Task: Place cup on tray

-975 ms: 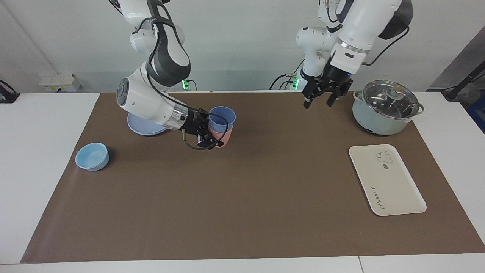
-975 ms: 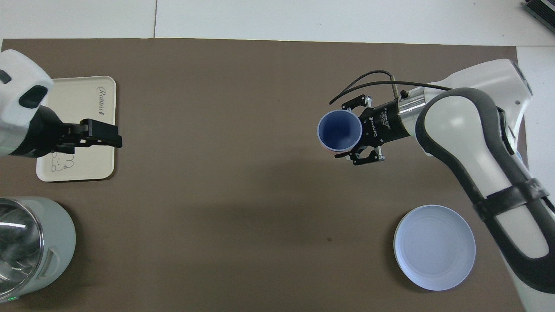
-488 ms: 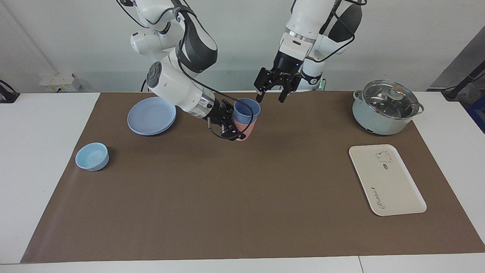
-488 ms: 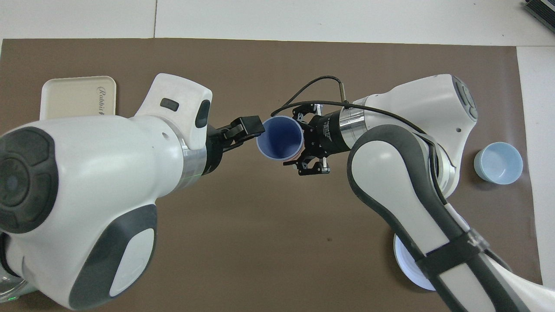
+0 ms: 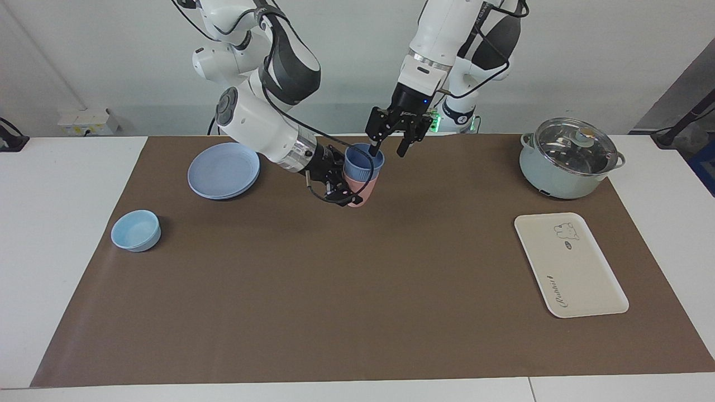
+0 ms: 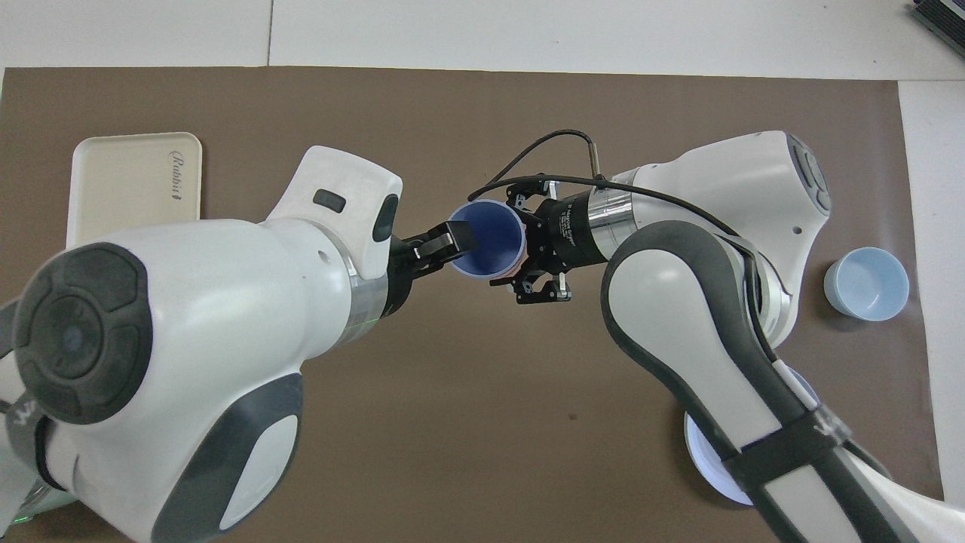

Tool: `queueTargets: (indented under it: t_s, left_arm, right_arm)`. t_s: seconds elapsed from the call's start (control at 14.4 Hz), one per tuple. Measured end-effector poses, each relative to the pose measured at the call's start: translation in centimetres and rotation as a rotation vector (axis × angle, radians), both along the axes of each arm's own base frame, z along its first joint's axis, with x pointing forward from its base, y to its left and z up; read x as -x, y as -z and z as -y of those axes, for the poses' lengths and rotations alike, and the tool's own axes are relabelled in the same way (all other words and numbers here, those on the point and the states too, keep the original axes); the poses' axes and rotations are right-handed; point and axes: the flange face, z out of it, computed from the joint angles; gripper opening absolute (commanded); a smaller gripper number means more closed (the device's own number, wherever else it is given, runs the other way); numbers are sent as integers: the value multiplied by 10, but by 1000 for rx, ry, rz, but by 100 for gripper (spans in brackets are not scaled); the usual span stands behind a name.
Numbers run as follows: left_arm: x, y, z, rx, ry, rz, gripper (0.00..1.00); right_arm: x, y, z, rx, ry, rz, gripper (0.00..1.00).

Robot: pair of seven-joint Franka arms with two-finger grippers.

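Blue cup sits nested in the pink tumbler clenched by the right gripper, left gripper spread astride its rim, cream tray well apart.

Blue cup, cream tray

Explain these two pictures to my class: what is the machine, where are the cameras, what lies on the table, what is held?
Two robot arms with two-finger grippers work at a table. One camera faces them; the other looks down from above them. The right gripper is shut on a pink tumbler with the blue cup nested in it. The left gripper, open, straddles the cup's rim. On the table lie a cream tray, a blue plate, a bowl and a lidded pot.
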Motion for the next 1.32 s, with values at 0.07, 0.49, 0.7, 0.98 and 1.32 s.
queueTargets:
  t_s: [0.07, 0.49, 0.7, 0.98, 1.32]
  left_arm:
    - [-2, 4, 2, 1, -1, 0, 27]
    - [-4, 5, 6, 17, -29, -2, 0]
    - [-5, -13, 8, 44, -84, -15, 0]
    - [-6, -57, -3, 44, -102, -34, 0]
    - [-31, -80, -66, 3, -156, -62, 0]
  right_arm:
    - [0, 0, 0, 0, 0, 0, 0]
    - [-2, -1, 1, 0, 13, 15, 0]
    - [-8, -2, 12, 1, 40, 26, 0]
    - [-13, -2, 24, 3, 63, 27, 0]
    - [-34, -3, 79, -12, 157, 43, 0]
